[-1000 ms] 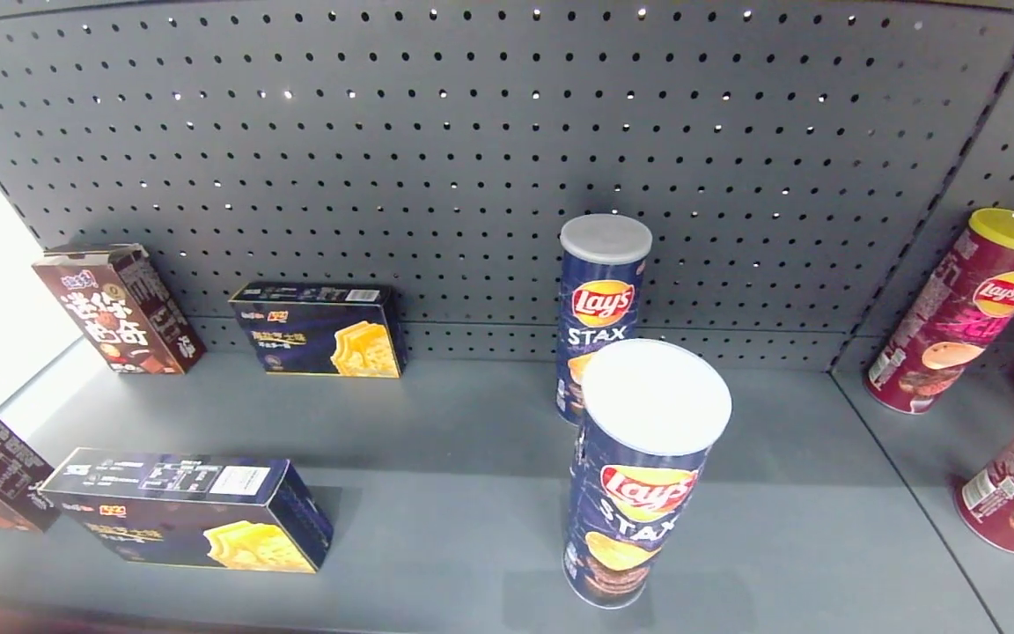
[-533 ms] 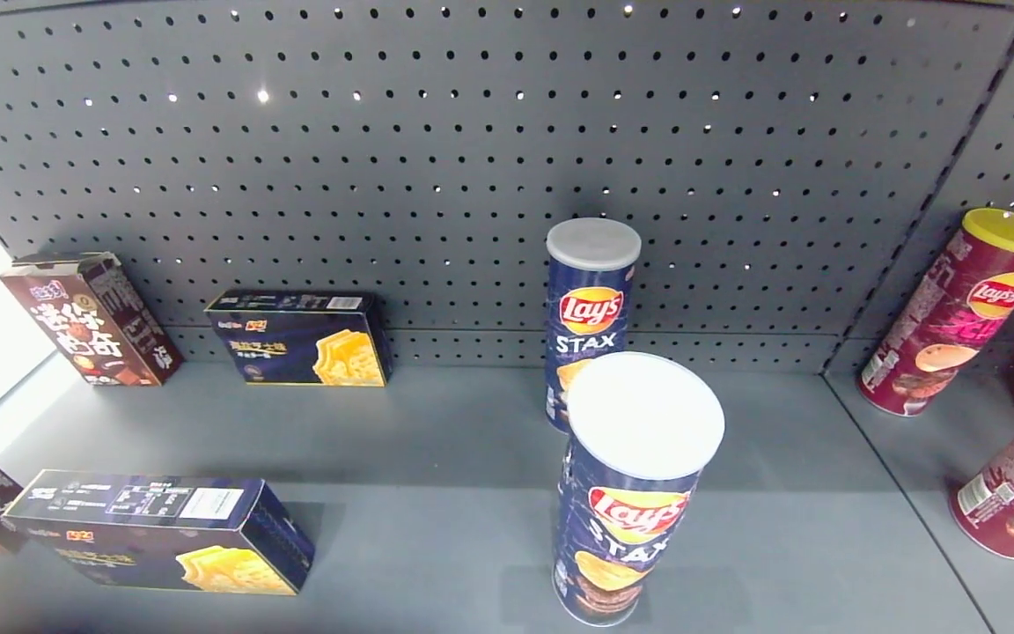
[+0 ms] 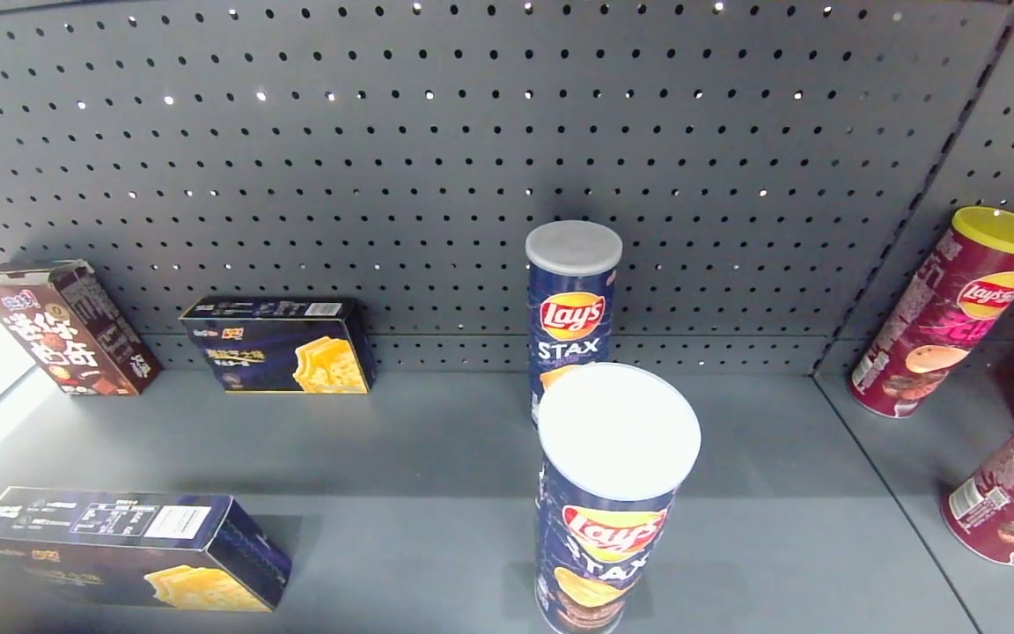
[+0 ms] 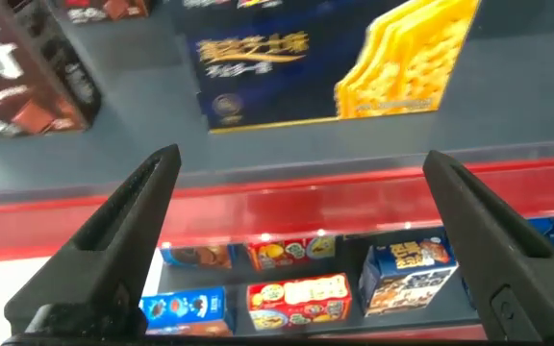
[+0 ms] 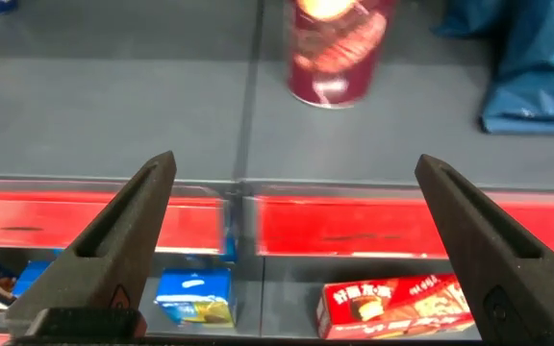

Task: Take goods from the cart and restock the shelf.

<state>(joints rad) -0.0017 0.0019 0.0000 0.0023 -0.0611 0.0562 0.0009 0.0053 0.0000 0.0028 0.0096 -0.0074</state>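
one navy box [image 4: 287, 86] beyond left tool [image 4: 301, 159], spread

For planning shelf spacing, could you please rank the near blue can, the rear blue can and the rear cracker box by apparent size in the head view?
1. near blue can: largest, helped by nearness to the camera.
2. rear blue can and rear cracker box: about alike, unranked.
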